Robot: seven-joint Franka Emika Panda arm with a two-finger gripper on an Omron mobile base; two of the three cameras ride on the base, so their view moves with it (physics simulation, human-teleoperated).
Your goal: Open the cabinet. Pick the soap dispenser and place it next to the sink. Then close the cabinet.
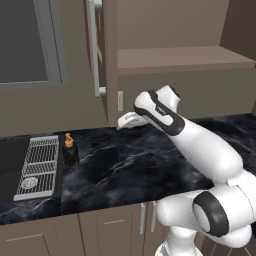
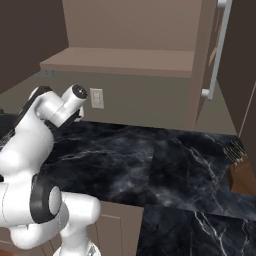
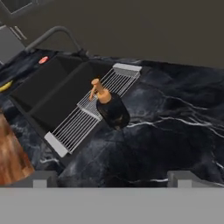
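Note:
The cabinet (image 1: 175, 30) hangs open on the wall, its left door (image 1: 107, 60) swung out toward me with a long silver bar handle (image 1: 96, 50). The inner shelf (image 2: 120, 61) is bare. The soap dispenser (image 1: 70, 150), black with an orange pump, stands upright on the dark marble counter right beside the sink (image 1: 10, 165) and its metal grid rack (image 1: 37, 167). In the hand view the soap dispenser (image 3: 111, 109) sits ahead of my gripper (image 3: 113, 178), apart from it. My gripper is open with nothing between its fingertips (image 3: 43, 177). The gripper (image 1: 129, 120) hovers below the open door's lower edge.
A faucet (image 3: 57, 33) arches behind the sink (image 3: 52, 92). A brown wooden object (image 3: 11, 153) lies at the left of the hand view. A knife block (image 2: 242, 175) stands on the counter far right. A wall outlet (image 2: 96, 98) sits under the cabinet.

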